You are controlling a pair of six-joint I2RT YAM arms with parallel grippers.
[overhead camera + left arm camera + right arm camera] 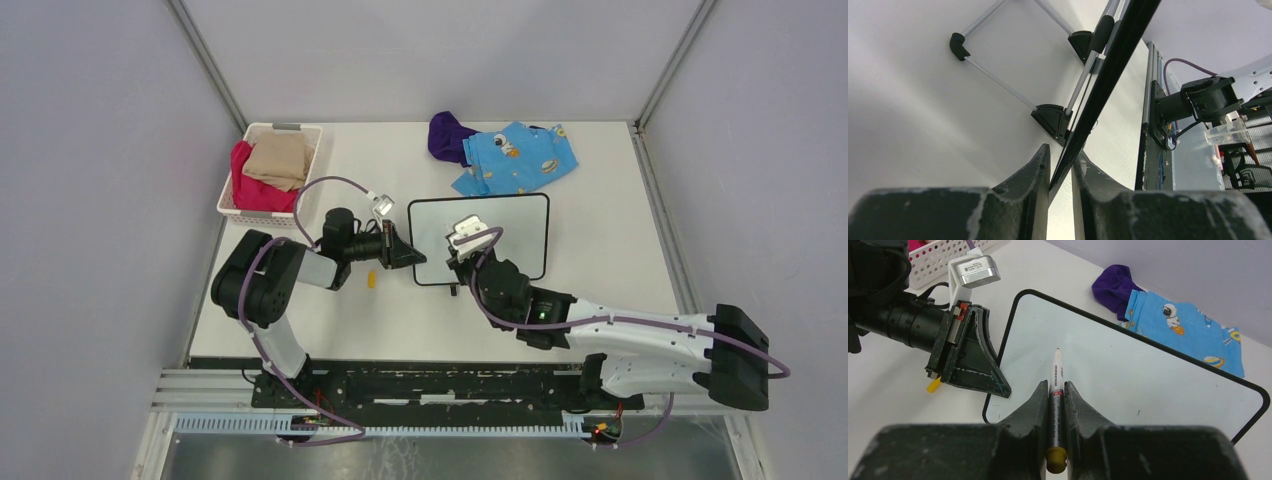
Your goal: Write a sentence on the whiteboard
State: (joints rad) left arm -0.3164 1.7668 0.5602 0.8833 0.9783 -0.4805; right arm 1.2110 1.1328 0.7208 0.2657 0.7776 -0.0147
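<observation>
Top external view: the whiteboard (520,225) is seen propped up on the white desk (620,290) at the centre of the frame. Its left edge is met by the left pincer (408,252), and its lower left part is overhung by the right pincer (462,250).

In the left wrist view the board's thin black frame is gripped edge-on between the two dark fingers (1038,170), which are drawn in close on either side of it.

In the right wrist view a white marker (1056,385) is clamped in the right pincer, with its tip pointed at the white surface near the board's left edge and a yellow end at the back. Small print and a red mark are carried on the barrel, but they cannot be read.

A small yellow piece (372,281) lies on the desk just below the left pincer. At upper left, red and tan cloth is held in a white basket (262,128). At upper centre, a purple cloth (447,135) lies against a blue cloth (520,158) printed with astronauts and planets.
</observation>
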